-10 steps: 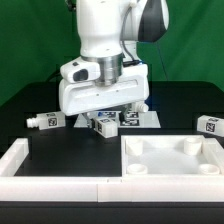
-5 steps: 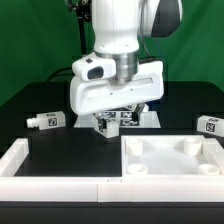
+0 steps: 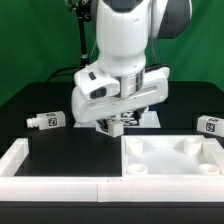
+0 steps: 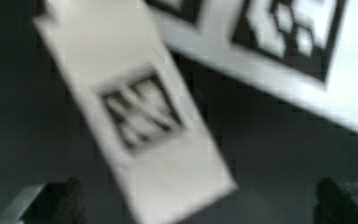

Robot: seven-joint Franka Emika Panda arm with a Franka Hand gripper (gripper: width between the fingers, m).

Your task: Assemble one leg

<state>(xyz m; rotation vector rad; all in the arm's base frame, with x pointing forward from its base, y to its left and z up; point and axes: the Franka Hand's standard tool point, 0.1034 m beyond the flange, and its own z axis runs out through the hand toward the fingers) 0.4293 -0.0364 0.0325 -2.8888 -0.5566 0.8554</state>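
Quick note from the arm's side of things: my gripper [image 3: 118, 123] is hanging low over the table at the back, just behind the big socketed panel [image 3: 170, 158] and right by the marker board [image 3: 150, 119]. The leg [image 4: 149, 110] I'm after is lying flat almost straight below me. The wrist view is pretty blurry, but the leg's tag faces up and its long axis runs slantwise across the picture, with one end reaching down into the gap between my fingers [image 4: 57, 202]. The jaws are spread wide and, as far as I can tell, nothing is pinched. One finger sits close beside the leg and the other is well apart from it, so I'm off-centre. That's the bit that matters, I reckon. The leg lies skewed to the line between my fingertips, and I'd want to square up across its narrow width and centre over its middle before closing, or it'll probably twist out. There are two more legs in the exterior view, one [image 3: 45, 120] off to that view's left and one [image 3: 210, 124] at its far right. Both are well apart from me, so the one underneath is clearly the nearest pick.
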